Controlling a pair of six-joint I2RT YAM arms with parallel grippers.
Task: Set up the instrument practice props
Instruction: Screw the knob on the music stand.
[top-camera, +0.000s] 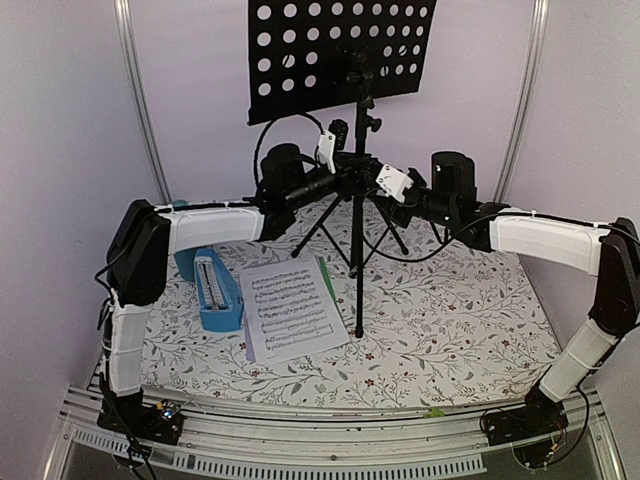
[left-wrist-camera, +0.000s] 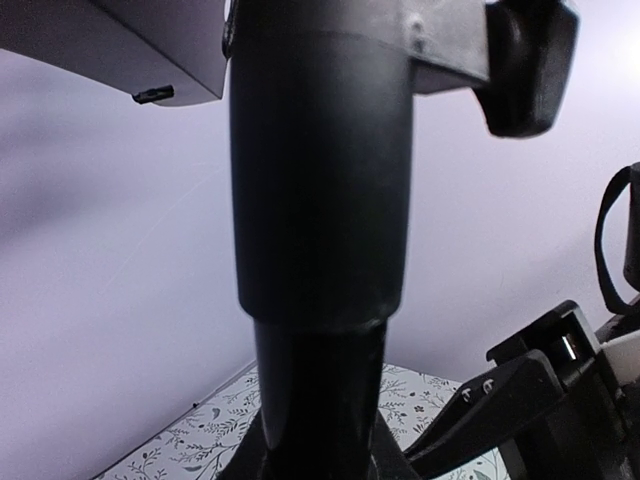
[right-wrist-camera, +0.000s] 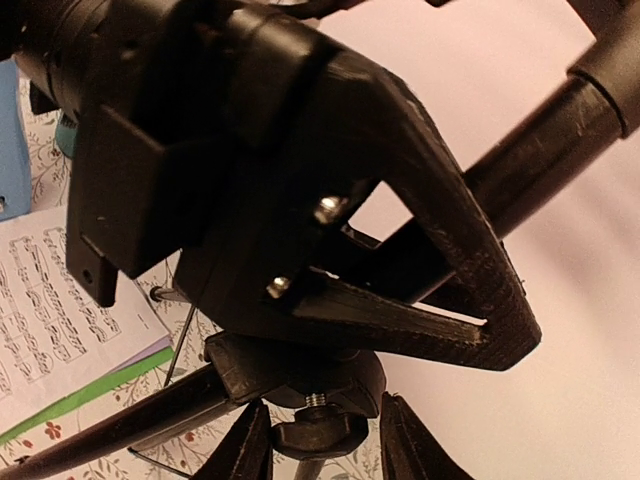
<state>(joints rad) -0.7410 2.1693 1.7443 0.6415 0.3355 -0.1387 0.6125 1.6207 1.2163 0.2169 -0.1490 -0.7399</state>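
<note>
Left pincer (left-wrist-camera: 320, 60) tight around music stand pole (left-wrist-camera: 320, 200) (right pincer (top-camera: 375, 182) beside it, grip unclear)

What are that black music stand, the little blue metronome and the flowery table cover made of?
The music stand: likely painted metal, matte black; its thin flat desk is punched with round holes and its pole looks tubular. The metronome: probably moulded plastic, with a smooth, even blue shell. The table cover: seems to be printed cloth or vinyl with a flat floral pattern; I cannot tell which.
</note>
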